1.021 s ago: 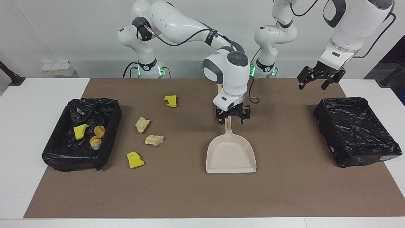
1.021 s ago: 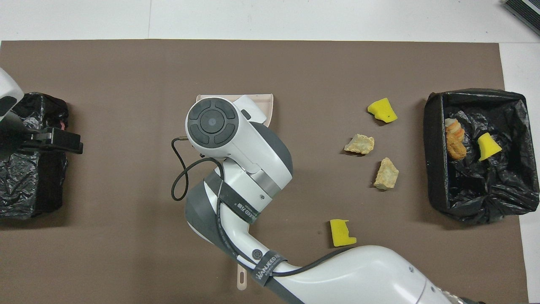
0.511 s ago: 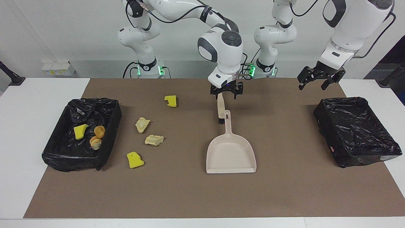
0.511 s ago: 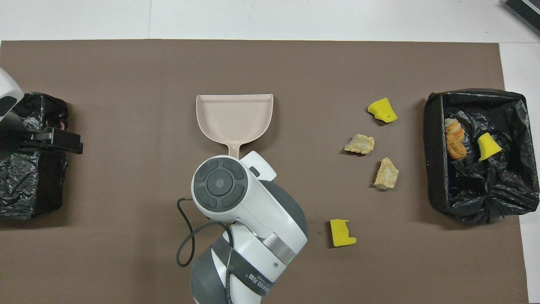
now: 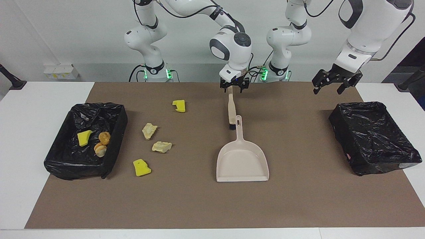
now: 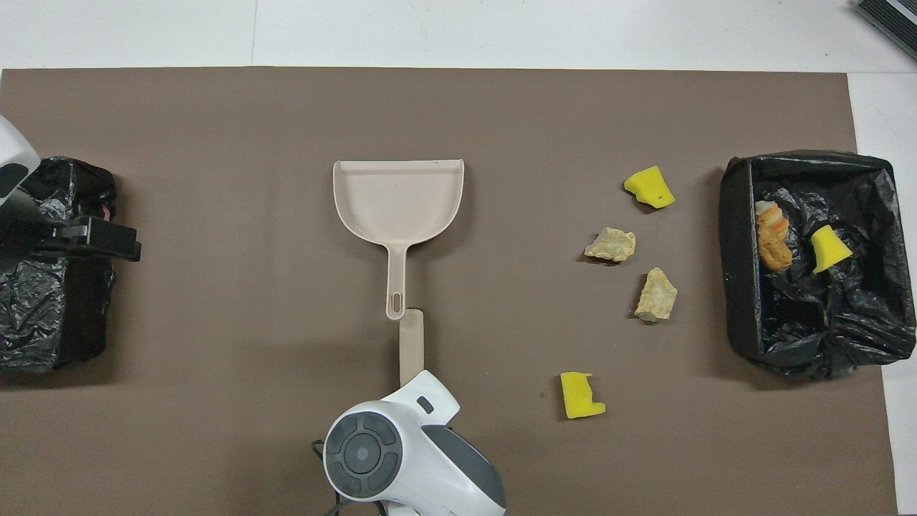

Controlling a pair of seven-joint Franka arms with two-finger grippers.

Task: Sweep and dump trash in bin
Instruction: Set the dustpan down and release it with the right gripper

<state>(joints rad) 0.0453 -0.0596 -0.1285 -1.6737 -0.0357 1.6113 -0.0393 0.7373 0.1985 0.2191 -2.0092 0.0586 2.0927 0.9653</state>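
Note:
Loose trash lies on the brown mat beside the bin (image 5: 76, 169) at the right arm's end: a yellow sponge piece (image 5: 179, 105) (image 6: 581, 395), two beige chunks (image 5: 149, 130) (image 5: 161, 146), and another yellow piece (image 5: 141, 167) (image 6: 649, 187). Inside that bin (image 6: 738, 251) are a yellow piece (image 5: 84, 137) and orange-brown lumps (image 5: 104, 137). The beige dustpan (image 5: 242, 162) (image 6: 398, 197) lies mid-mat, with the brush (image 5: 231, 109) (image 6: 411, 347) at its handle's tip. My right gripper (image 5: 235, 88) hangs open over the brush handle's end, holding nothing. My left gripper (image 5: 330, 87) (image 6: 93, 240) waits open.
A second black-lined bin (image 5: 382, 167) (image 6: 43, 322) stands at the left arm's end of the table, below the left gripper. A white box (image 5: 59, 71) sits off the mat beside the right arm's base.
The right gripper has drawn back from the dustpan's handle toward the robots, to the end of the brush handle. Dustpan, brush, trash and left arm have not moved.

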